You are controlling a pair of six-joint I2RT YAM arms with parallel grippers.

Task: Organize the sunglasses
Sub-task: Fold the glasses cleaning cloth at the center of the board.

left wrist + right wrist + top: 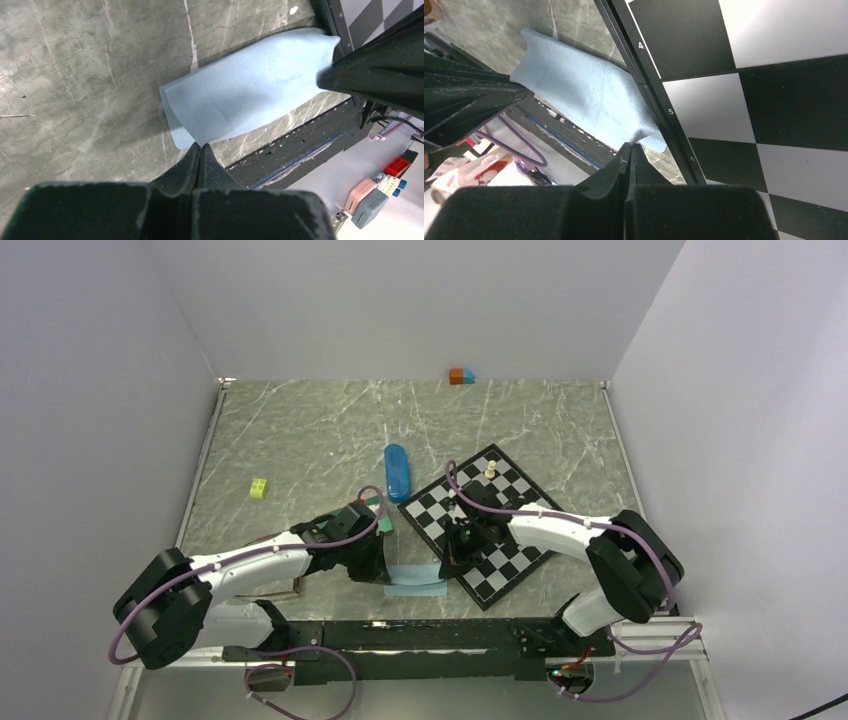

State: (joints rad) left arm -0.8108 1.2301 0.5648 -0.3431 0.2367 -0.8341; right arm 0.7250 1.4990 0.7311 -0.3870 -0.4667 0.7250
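Observation:
A light-blue cloth [418,581] hangs stretched between my two grippers, just over the table's near edge beside the chessboard. My left gripper [386,574] is shut on its left corner [201,146]. In the left wrist view the cloth [250,95] runs away from the jaws. My right gripper [447,564] is shut on the opposite corner [630,145], with the cloth [584,95] leading off to the left gripper's fingers [499,90]. A thin brown shape [288,590], the edge of a tray or frame, peeks out under my left forearm. No sunglasses are in view.
A blue capsule-shaped case [397,472] lies mid-table beside a chessboard [522,490] carrying a white piece [490,470]. A yellow-green brick [259,488] sits at the left. Orange and blue blocks [461,376] stand at the back wall. The black base rail [300,140] runs below the cloth.

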